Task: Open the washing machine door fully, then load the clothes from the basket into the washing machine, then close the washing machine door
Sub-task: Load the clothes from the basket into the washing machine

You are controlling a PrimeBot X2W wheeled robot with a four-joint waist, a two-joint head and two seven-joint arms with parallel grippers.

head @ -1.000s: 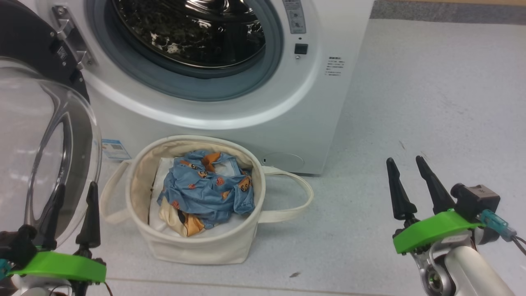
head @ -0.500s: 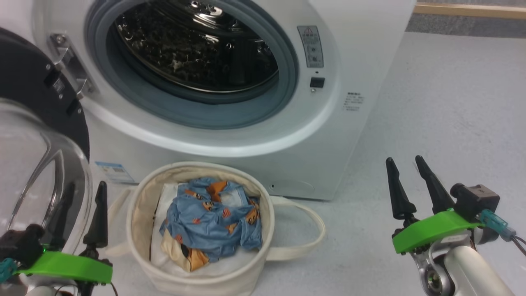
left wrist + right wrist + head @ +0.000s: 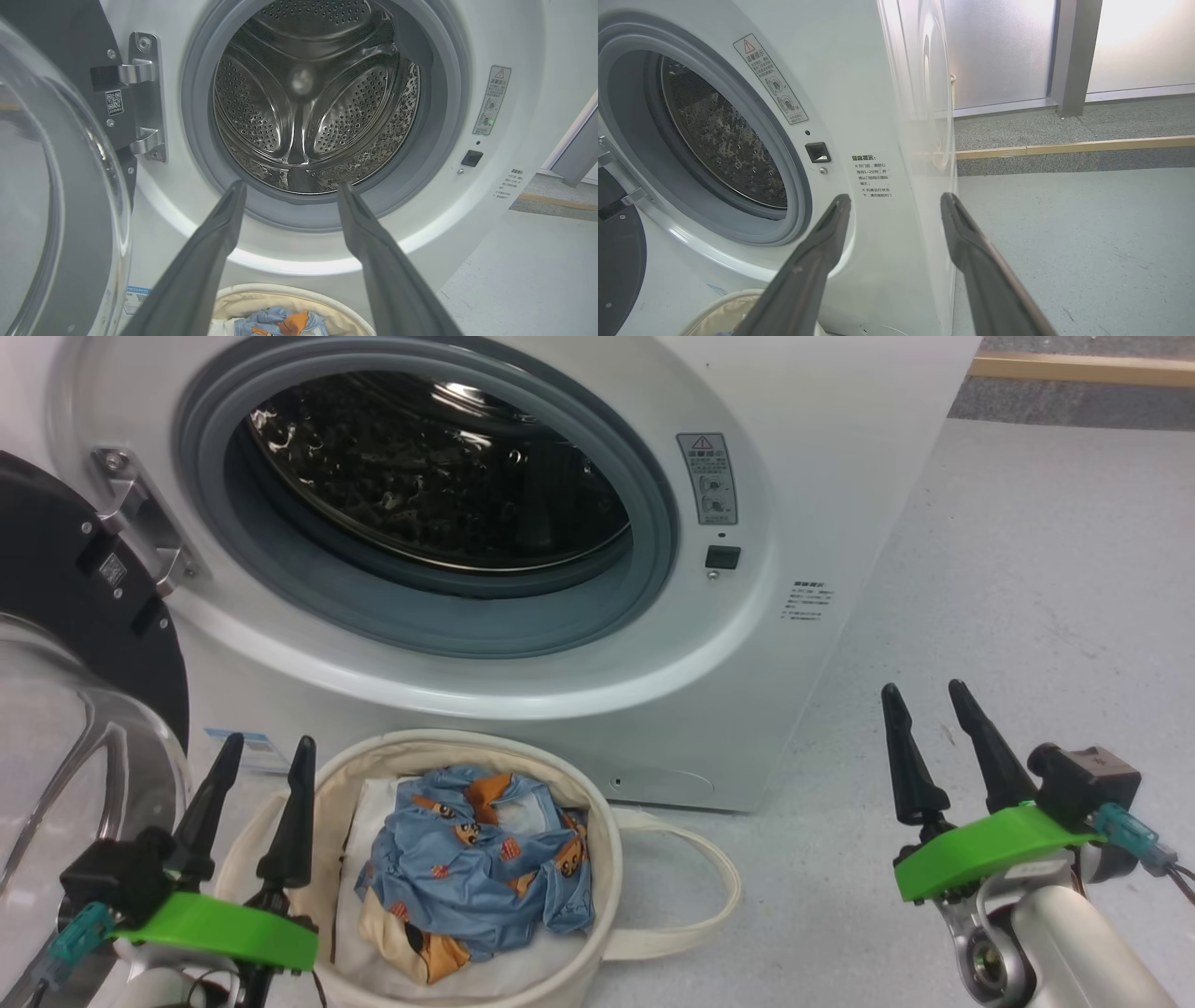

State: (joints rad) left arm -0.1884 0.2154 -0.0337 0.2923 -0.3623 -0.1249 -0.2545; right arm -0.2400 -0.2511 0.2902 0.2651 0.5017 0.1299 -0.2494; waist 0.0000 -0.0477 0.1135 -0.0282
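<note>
Grey floor (image 3: 980, 616): black-rimmed glass door (image 3: 75, 616) opened; blue printed clothes (image 3: 476, 873) in cream canvas basket (image 3: 439, 745) to be grasped next by spread, empty fingers (image 3: 291, 821).

You can read 温馨提示 heading the printed notice (image 3: 872, 177) on the washing machine (image 3: 859, 70) just above the right gripper's (image 3: 895, 198) fingertips and on the triangle-marked warning label (image 3: 770, 79) up-left of them, while the QR sticker (image 3: 114, 102) on the washing machine door (image 3: 70, 46), up-left of the left gripper's (image 3: 290, 185) fingertips, is too small to read.
</note>
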